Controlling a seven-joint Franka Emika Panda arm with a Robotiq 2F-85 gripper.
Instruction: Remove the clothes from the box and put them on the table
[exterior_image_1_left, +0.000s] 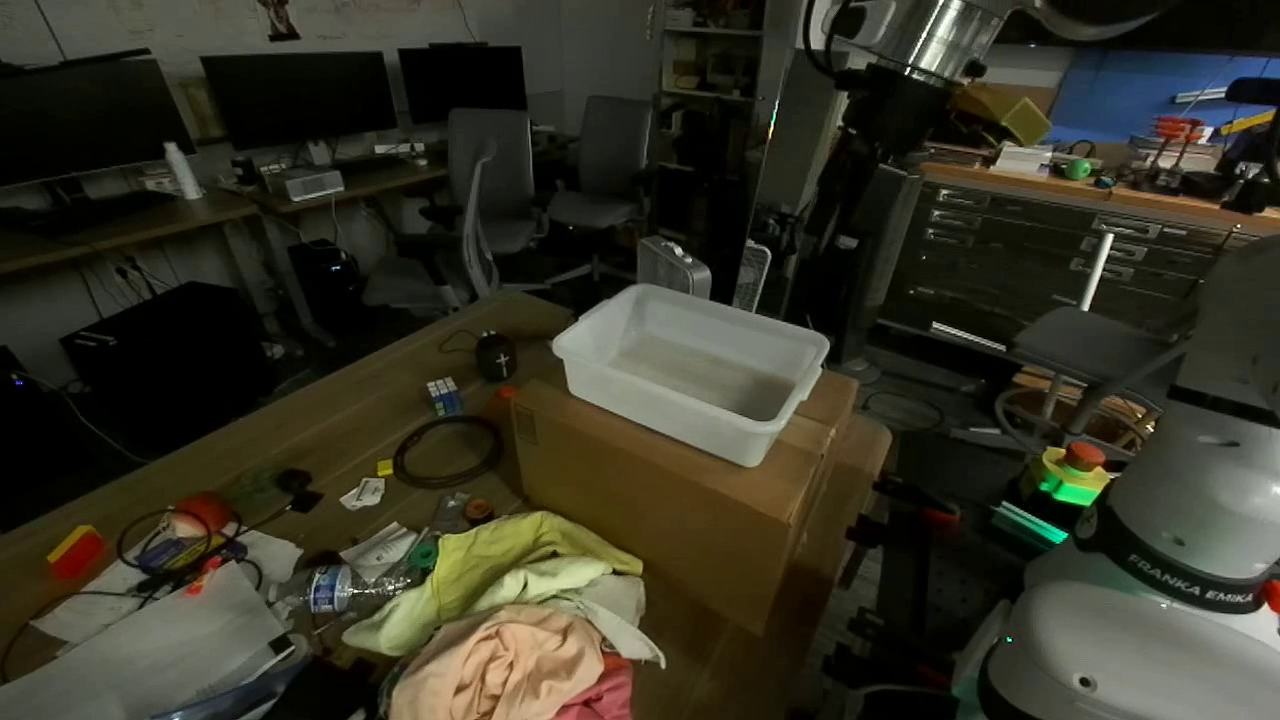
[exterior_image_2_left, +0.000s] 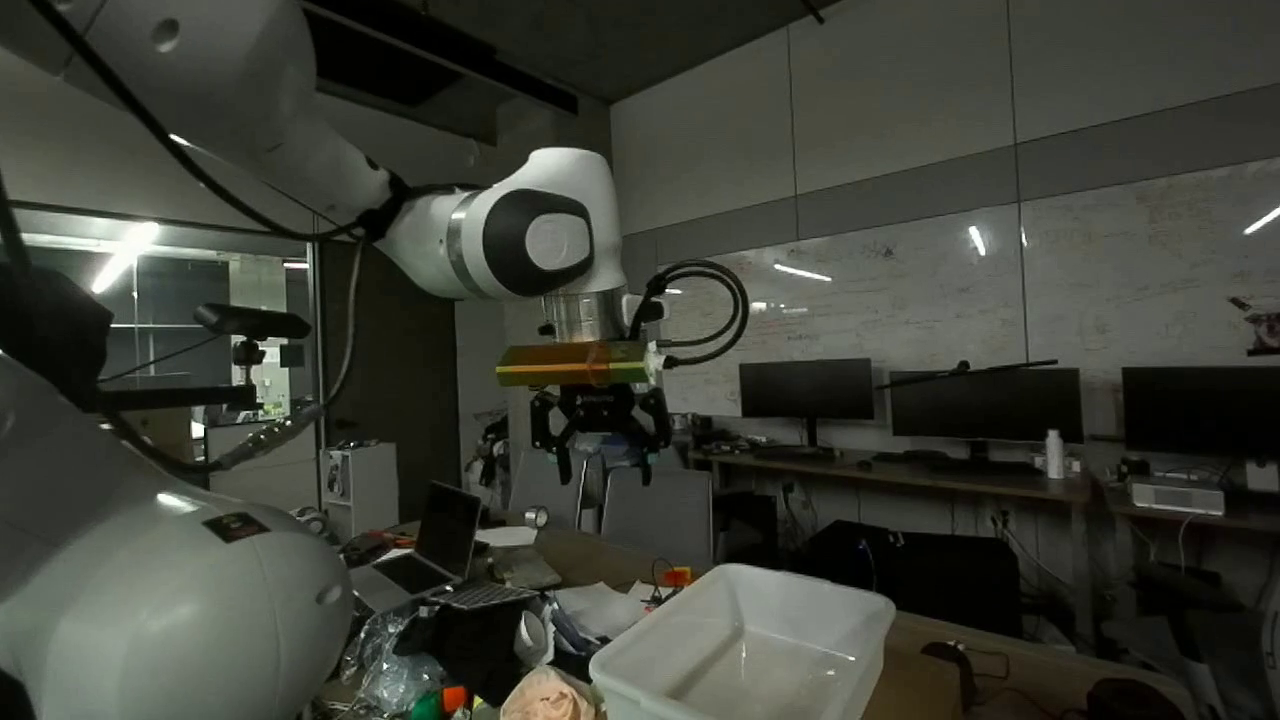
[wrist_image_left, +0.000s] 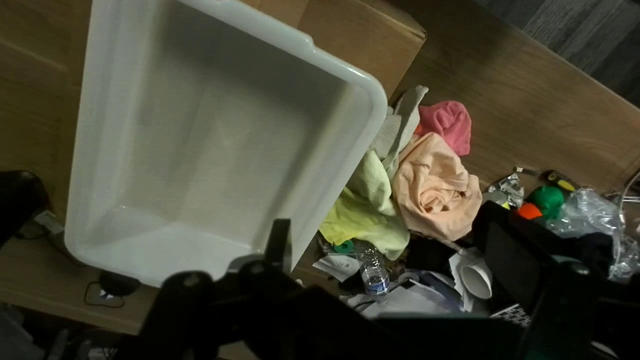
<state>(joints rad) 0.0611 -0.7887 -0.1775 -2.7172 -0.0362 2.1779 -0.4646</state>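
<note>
A white plastic bin (exterior_image_1_left: 690, 420) sits on a cardboard box (exterior_image_1_left: 650, 500); its inside looks bare in the wrist view (wrist_image_left: 225, 135). The clothes lie in a crumpled pile on the table beside the cardboard box: a yellow-green cloth (exterior_image_1_left: 500, 555), a peach cloth (exterior_image_1_left: 500, 660), a pink cloth (exterior_image_1_left: 605, 692) and a whitish cloth (wrist_image_left: 406, 115). The peach cloth partly shows in an exterior view (exterior_image_2_left: 548, 695). My gripper (exterior_image_2_left: 605, 470) is open and empty, high above the table. In the wrist view my gripper's fingers (wrist_image_left: 385, 225) are spread, with the bin and clothes below.
A plastic bottle (exterior_image_1_left: 345, 588), papers (exterior_image_1_left: 170, 650), a black cable coil (exterior_image_1_left: 447, 452) and a Rubik's cube (exterior_image_1_left: 443, 396) lie on the table. A laptop (exterior_image_2_left: 430, 550) and a white cup (wrist_image_left: 476, 281) stand near the pile. The table edge (wrist_image_left: 565, 57) borders the floor.
</note>
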